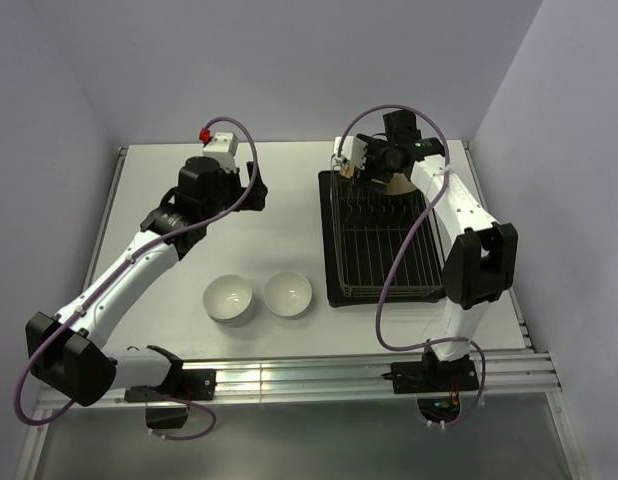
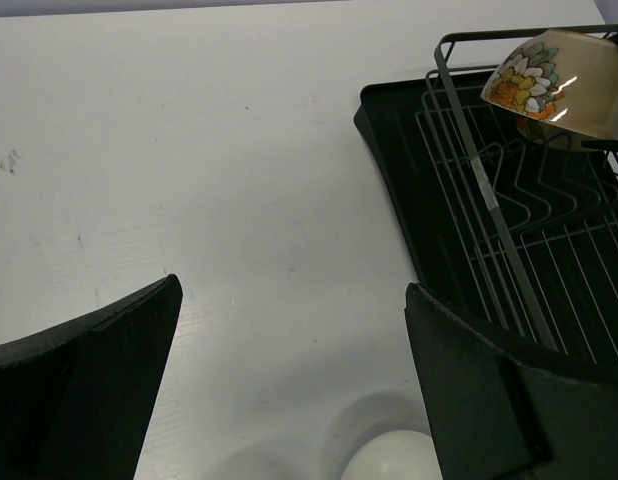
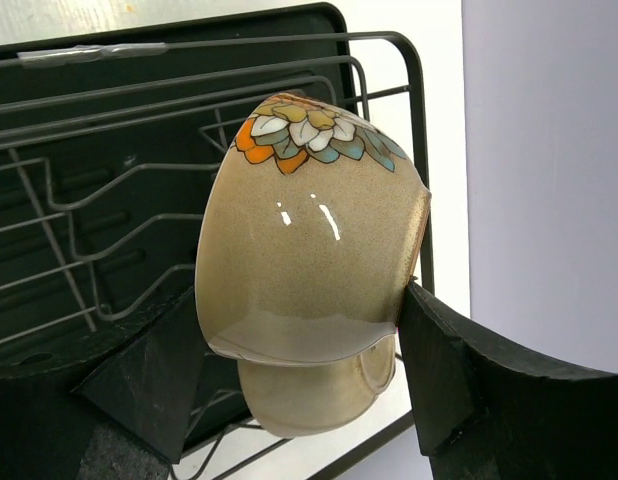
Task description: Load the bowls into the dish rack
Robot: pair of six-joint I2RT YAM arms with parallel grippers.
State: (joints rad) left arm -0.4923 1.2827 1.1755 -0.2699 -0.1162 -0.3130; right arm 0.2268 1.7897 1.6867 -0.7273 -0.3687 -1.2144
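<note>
Two white bowls (image 1: 229, 298) (image 1: 288, 293) sit upright on the table, left of the dish rack (image 1: 334, 240). My right gripper (image 1: 389, 178) is over the rack's far end, its fingers closed on a tan bowl with a flower pattern (image 3: 309, 250), tipped on its side among the tines. In the right wrist view the gripper (image 3: 299, 300) spans it. A second tan rounded form (image 3: 319, 395) shows just below; I cannot tell if it is another bowl. My left gripper (image 1: 257, 192) is open and empty above the table (image 2: 289, 285), with a white bowl's top (image 2: 394, 462) below it.
The rack (image 2: 489, 200) has a black tray base and upright wire tines (image 3: 89, 200). The tan bowl (image 2: 564, 80) shows at its far corner in the left wrist view. A purple wall stands close behind the rack's right side. Cables loop over both arms.
</note>
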